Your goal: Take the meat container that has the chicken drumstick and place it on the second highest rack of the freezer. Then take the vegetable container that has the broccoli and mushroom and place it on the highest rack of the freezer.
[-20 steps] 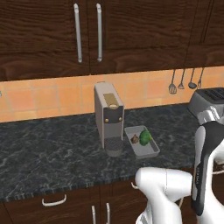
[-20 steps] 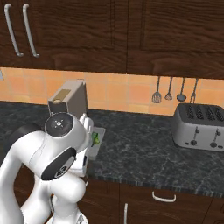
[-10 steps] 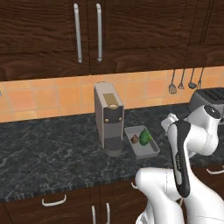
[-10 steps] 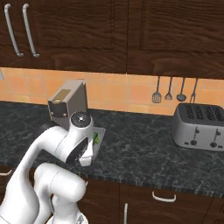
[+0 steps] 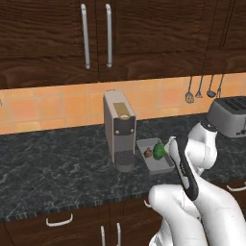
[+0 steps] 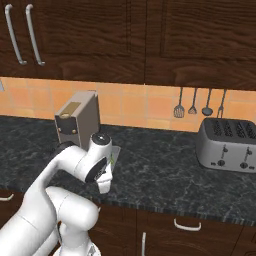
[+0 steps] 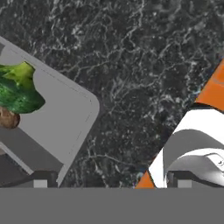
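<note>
Dark wood wall cabinets (image 5: 120, 38) with long grey handles span the top of both base views, above an orange tiled backsplash (image 5: 57, 105). Below runs the black marbled countertop (image 5: 53, 173), with wood drawers (image 5: 57, 223) under its front edge.

The white arm (image 5: 192, 192) rises at the lower right of the left base view and folds forward over the counter; in the right base view its elbow and wrist (image 6: 97, 160) sit just in front of the coffee machine and cover most of the tray.

A silver four-slot toaster (image 6: 227, 145) stands at the 3 o'clock side of the right base view, well apart from the arm. The grey capsule coffee machine (image 5: 119, 127) stands near the middle of the counter against the backsplash. Four utensils (image 6: 192, 102) hang on the tiles at about 1 o'clock from it.

The grey vegetable container (image 5: 154, 158) — a shallow tray — lies flat on the counter just beside the coffee machine, at its 3 o'clock in the left base view. In the hand view its rounded corner (image 7: 65, 118) fills the 9 o'clock side.

The broccoli (image 5: 159, 150) lies in the tray, with the arm's wrist just over its right edge; in the hand view it sits at 9 o'clock (image 7: 17, 89). The mushroom (image 5: 148, 153) touches it on the side toward the coffee machine.

The gripper (image 7: 111, 181) shows as two dark fingertips (image 7: 41, 179) at the bottom edge of the hand view — set wide apart, one over the tray's edge, with nothing between them.
</note>
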Robot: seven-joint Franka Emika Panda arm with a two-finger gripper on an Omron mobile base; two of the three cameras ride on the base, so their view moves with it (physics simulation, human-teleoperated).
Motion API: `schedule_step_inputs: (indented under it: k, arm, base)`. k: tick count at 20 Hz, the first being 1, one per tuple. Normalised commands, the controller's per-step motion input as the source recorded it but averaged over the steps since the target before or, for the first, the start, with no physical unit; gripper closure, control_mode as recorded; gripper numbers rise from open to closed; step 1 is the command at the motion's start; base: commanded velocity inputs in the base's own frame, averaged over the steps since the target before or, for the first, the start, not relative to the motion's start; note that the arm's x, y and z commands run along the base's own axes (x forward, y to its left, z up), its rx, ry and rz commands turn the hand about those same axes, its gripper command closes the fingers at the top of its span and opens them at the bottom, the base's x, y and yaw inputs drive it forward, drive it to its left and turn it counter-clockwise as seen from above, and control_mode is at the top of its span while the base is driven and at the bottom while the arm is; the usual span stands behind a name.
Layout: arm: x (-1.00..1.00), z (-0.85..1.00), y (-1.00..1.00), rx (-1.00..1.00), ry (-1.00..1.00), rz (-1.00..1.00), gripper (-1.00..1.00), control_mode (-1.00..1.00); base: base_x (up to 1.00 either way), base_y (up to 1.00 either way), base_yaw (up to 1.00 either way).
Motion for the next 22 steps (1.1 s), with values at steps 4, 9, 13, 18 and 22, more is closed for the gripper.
schedule_step_inputs:
  k: [4,9,13,18,22]
  arm:
    - [0.65,-0.33,-0.04,0.00,0.00,0.00,-1.00,-1.00]
    - [0.56,-0.70,0.00,0.00,0.12,0.00,-1.00,-1.00]
    - [0.00,-0.69,0.00,0.00,0.07,0.01,-1.00,-1.00]
    - [0.00,-0.32,0.00,0.00,0.00,0.01,-1.00,-1.00]
    - [-0.21,0.07,0.00,0.00,-0.13,0.00,-1.00,-1.00]
  base:
    - [0.00,0.00,0.00]
    - [0.00,0.00,0.00]
    - [0.00,0.00,0.00]
    - [0.00,0.00,0.00]
    - [0.00,0.00,0.00]
